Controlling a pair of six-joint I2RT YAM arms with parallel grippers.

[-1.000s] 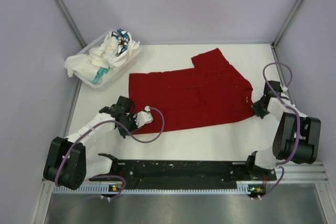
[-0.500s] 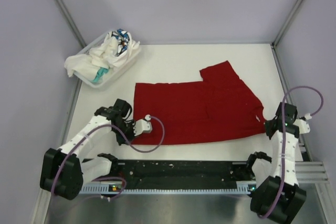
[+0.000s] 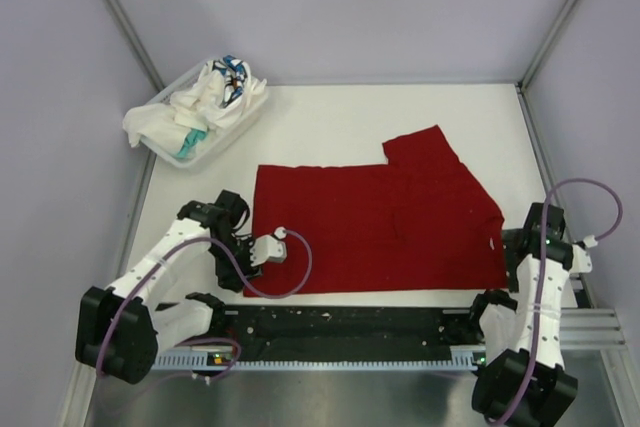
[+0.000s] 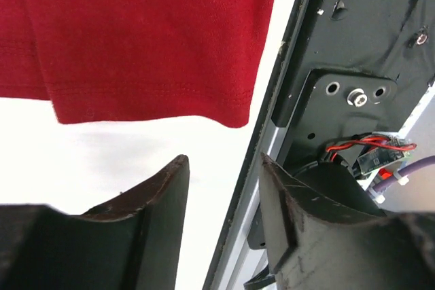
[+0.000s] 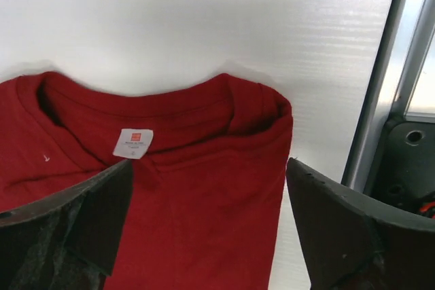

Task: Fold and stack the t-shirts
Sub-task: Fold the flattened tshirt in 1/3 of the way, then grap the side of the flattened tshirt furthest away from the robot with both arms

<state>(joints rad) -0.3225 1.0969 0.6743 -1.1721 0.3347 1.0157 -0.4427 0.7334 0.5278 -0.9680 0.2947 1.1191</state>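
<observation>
The deep red t-shirt (image 3: 380, 217) lies flat on the white table, folded lengthwise, with one sleeve (image 3: 425, 152) sticking out toward the back. My left gripper (image 3: 258, 251) is at its near left corner; in the left wrist view it (image 4: 221, 181) stands open and empty, just short of the red hem (image 4: 136, 52). My right gripper (image 3: 512, 247) is at the collar end; in the right wrist view it (image 5: 207, 174) is open wide above the collar and white label (image 5: 132, 142), holding nothing. White t-shirts with teal and blue parts (image 3: 205, 102) are heaped at the back left.
The white tray (image 3: 215, 147) holds the heap of white shirts, some spilling over its left rim. The black base rail (image 3: 340, 322) runs along the near edge, close to the shirt's hem. A metal frame post (image 5: 391, 73) borders the table on the right.
Both arms dragged the red shirt toward the near edge and laid it flat. Both grippers, shut on the cloth before, have opened and let it go.
</observation>
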